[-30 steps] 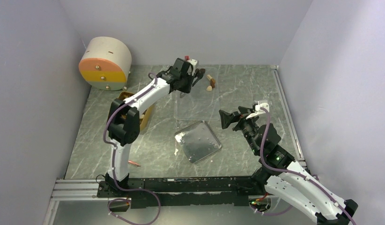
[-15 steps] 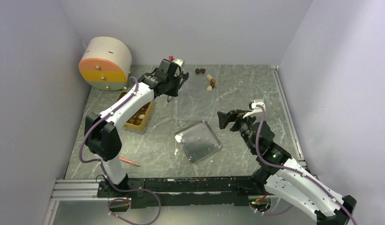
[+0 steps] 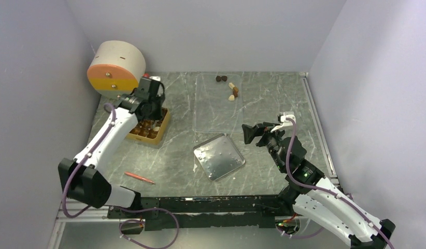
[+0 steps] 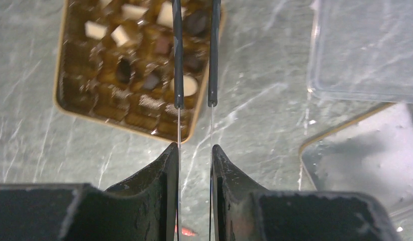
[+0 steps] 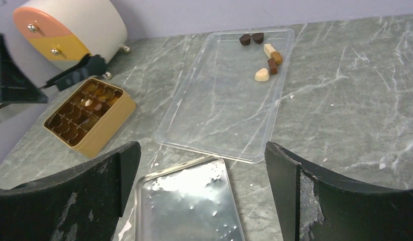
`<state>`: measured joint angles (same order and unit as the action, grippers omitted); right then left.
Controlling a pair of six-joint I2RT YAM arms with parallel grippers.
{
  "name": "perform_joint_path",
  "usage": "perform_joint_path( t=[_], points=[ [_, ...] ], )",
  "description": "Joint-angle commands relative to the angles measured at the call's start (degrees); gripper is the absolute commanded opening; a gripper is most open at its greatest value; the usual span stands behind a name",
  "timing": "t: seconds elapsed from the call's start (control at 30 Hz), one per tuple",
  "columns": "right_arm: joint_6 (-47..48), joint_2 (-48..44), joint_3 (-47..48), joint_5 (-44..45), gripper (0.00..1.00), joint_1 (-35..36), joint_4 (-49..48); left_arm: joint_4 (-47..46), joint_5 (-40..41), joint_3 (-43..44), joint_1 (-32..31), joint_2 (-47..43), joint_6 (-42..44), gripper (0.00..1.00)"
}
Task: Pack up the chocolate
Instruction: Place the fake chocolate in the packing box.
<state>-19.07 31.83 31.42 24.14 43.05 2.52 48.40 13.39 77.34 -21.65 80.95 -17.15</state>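
Left wrist: left fingers (image 4: pixel 178 60) nearly closed over boxed chocolate (image 4: pixel 120 35); any hold unclear.

Cut off by top edge, ahead of left gripper (image 4: pixel 194 148): tips of tweezers (image 4: pixel 178 50) and far end of compartment box (image 4: pixel 119 120); blurry chocolate (image 4: pixel 188 85) inside. Cropped right of pincer: clear tray (image 4: pixel 355 50), metal tray (image 4: pixel 365 150). Mostly hidden under pincer: red pen (image 4: pixel 187 232). Can't tell if tweezers carry anything.
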Motion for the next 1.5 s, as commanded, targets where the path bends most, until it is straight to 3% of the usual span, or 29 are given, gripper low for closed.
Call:
perform_joint_path(
  t=[0.0,0.5,1.47],
  points=[
    [1.1,0.2,-0.3,0.1,1.0,0.0,-2.3,3.4,0.4,-2.7,5.7,-5.6,-3.2,0.28],
    [3.4,1.3,0.3,-1.4,1.0,-0.1,-4.8,7.5,-1.5,-7.9,18.9,-10.4,-2.1,0.28],
    [3.9,-0.3,-0.6,-1.6,1.0,0.0,-5.7,5.2,-0.9,-7.5,20.4,-6.3,-2.4,0.42]
  ],
)
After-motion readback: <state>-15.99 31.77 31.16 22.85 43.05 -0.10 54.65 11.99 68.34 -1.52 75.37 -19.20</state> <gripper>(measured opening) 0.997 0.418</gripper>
